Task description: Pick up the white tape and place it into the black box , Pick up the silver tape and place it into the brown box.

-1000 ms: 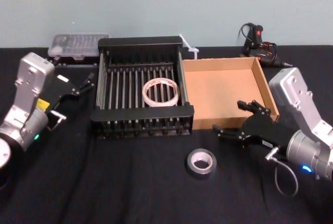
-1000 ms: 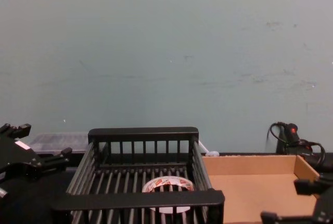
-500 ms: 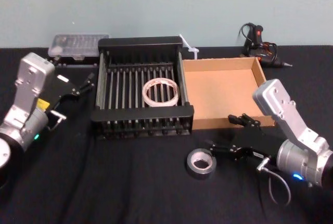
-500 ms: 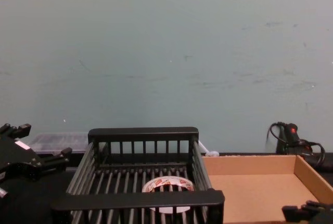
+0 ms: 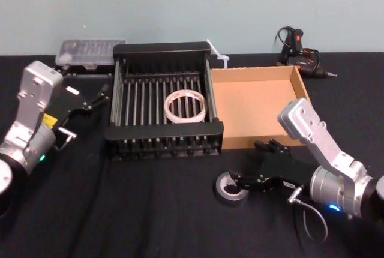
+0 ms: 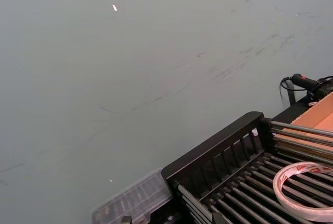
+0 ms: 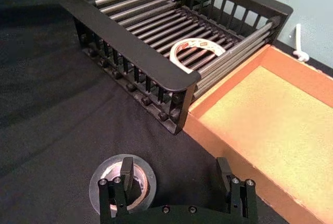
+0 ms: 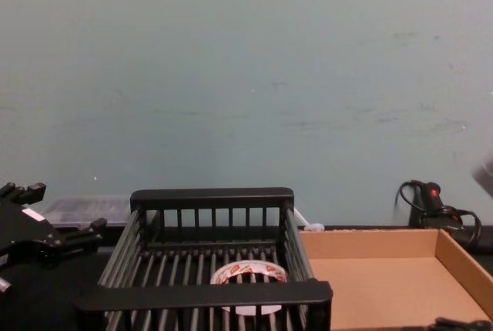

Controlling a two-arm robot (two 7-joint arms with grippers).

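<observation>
Black cloth covers the surface before me, with a pale green wall behind it. My right gripper (image 7: pixel 174 179) is down low at the dull grey-silver roll of tape (image 5: pixel 231 187), which lies flat on the cloth in front of the shallow tan cardboard tray (image 5: pixel 254 107); my jaws are spread wide, one finger (image 7: pixel 127 173) over the roll's centre hole and the other out past the rim on the tray side, so nothing is pinched yet. The white roll of tape with red print (image 5: pixel 186 105) already lies on the bars inside the black slatted crate (image 5: pixel 163 132), so I judge that half done and the silver roll the step in hand. What could go wrong: if I close with the inner finger not properly down in the hole, it may ride over the rim and push the roll sliding along the cloth, or catch one wall thinly and let it tip out on the lift; the tray's near wall stands close by and could snag the outer finger. My left gripper (image 5: pixel 90 100) hangs idle beside the crate, jaws apart. From the head view my own jaws hide part of the silver roll, and I cannot tell whether the inner finger touches it.
</observation>
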